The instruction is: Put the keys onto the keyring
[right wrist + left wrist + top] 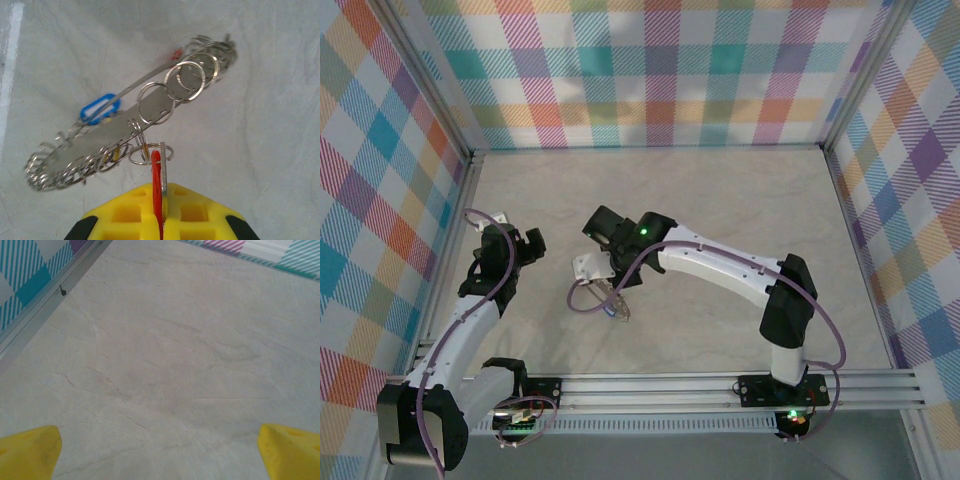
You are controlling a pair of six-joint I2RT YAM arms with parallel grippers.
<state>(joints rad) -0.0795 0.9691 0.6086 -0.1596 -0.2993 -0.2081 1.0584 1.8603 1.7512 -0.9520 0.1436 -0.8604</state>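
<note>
- right gripper (159,194) is clamped shut on a red-tagged key (156,175), tag edge-on btwn the yellow fingers, thin metal bit right beside it.
- and the keyring?
- keyring (115,132) sits just ahead of the fingertips. flat grey hoop seen at a slant, running from ahead-left to further ahead-right. lots of small split rings (186,77) strung along it. blue tag (100,107) shows past the band, left of the gripper's line, plus a scrap of yellow near the band. the hoop hangs off the grip.
- is the red one's ring on the hoop already?
- yes. its own ring (150,152) overlaps the hoop's near edge right above the fingertips, threaded onto it.
- left gripper?
- left gripper (160,452) is wide open w/ nothing in it, over bare table (165,340), well apart to the left of the right one.
- so which step?
- my guess: lifting the hoop by the red key, already on it, w/ most others seemingly on.
- next move?
- prob needs fine alignment of that little ring w/ the hoop's open end, which i can't spot. nothing steadies the hoop, so it could slide or swing. left arm coming in to pin it would help, imo.
</note>
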